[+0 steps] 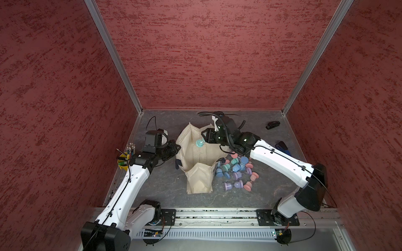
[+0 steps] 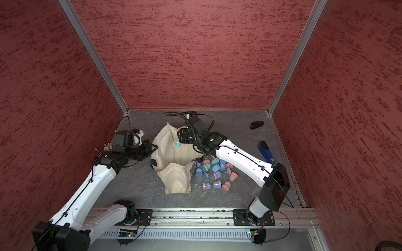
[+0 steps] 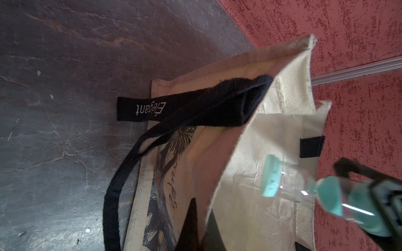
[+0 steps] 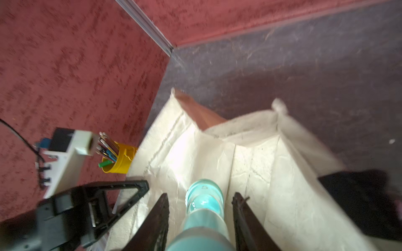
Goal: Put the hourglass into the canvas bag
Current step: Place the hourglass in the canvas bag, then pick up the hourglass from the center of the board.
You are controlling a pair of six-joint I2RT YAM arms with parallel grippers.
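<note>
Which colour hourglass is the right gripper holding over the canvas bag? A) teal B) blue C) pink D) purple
A: the right gripper is clamped on a teal hourglass above the open canvas bag; the pink, purple and blue ones lie in the pile of hourglasses beside it.

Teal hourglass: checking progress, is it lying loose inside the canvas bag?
No, fingers of the right gripper hold the teal hourglass over the open canvas bag.

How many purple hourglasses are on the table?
2. One purple hourglass lies at the near edge of the pile; the other just behind it. The right arm overhangs the pile, so more may be hidden.
</note>
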